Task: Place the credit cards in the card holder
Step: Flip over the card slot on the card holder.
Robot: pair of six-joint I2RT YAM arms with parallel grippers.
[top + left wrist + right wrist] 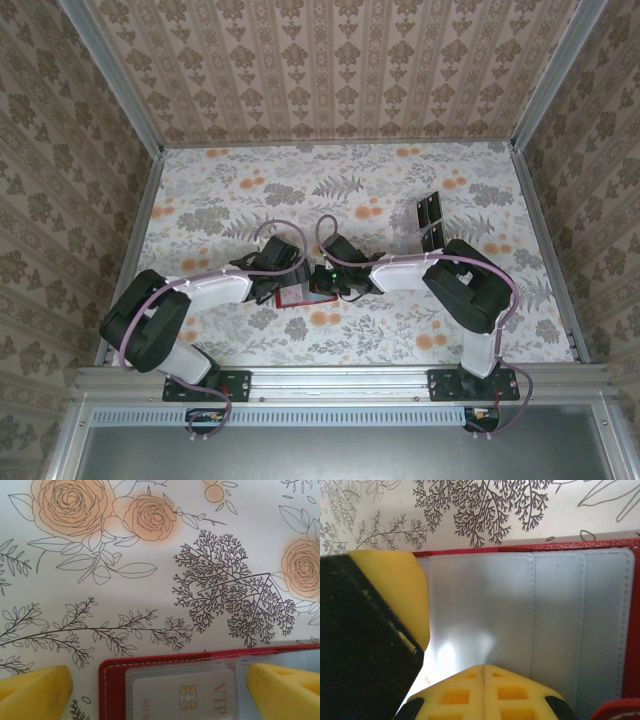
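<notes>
The red holder (pixel 300 297) lies open on the table (pixel 448 328), midway along and nearer the near edge, with a chip card (pixel 186 695) tucked in one clear pocket. The left gripper (pixel 160 682) has its jaws wide apart over the holder's edge. The right gripper (pixel 484 680) has its jaws together above the pockets.

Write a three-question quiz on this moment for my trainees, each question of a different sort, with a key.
1. True or false: the left gripper has its fingers closed together.
2. Which word is printed on the credit card sitting in the card holder? A: VIP. B: GOLD. C: BANK.
3. Fill in: the right gripper, above the open card holder, is ____ (open or shut).

Key: 1 false, as the fingers stand wide apart; 2 A; 3 shut.
</notes>
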